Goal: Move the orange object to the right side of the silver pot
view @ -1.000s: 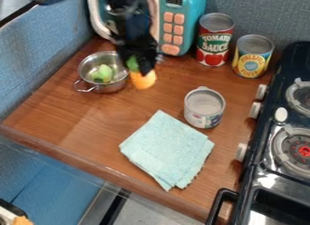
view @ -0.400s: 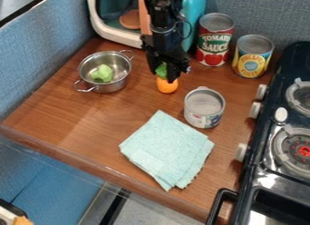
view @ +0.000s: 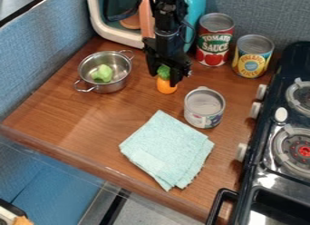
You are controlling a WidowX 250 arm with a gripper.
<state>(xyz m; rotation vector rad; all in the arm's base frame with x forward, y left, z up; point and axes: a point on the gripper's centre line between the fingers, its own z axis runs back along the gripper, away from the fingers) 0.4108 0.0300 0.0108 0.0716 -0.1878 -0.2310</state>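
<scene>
The black gripper (view: 165, 76) hangs down from the top edge, low over the counter and to the right of the silver pot. Between its two sides is the orange object (view: 166, 86), with its green top (view: 163, 72) partly hidden by the gripper. Its orange lower end is at or just above the wood; which of these cannot be told. The silver pot (view: 113, 86) stands at the upper left with a light green piece (view: 103, 73) inside. The orange object is apart from the pot, on its right.
An open-topped tin (view: 204, 108) stands close by, right of and below the orange object. Two labelled cans (view: 214, 45) (view: 252, 58) stand at the back right. A teal toy microwave (view: 115, 30) is behind the arm, a folded cloth (view: 167, 149) in front, and a stove (view: 284, 129) at right.
The gripper and the orange object have moved right, away from the pot's rim. Since the middle frame, the gripper has come slightly lower and more of the green top shows.
</scene>
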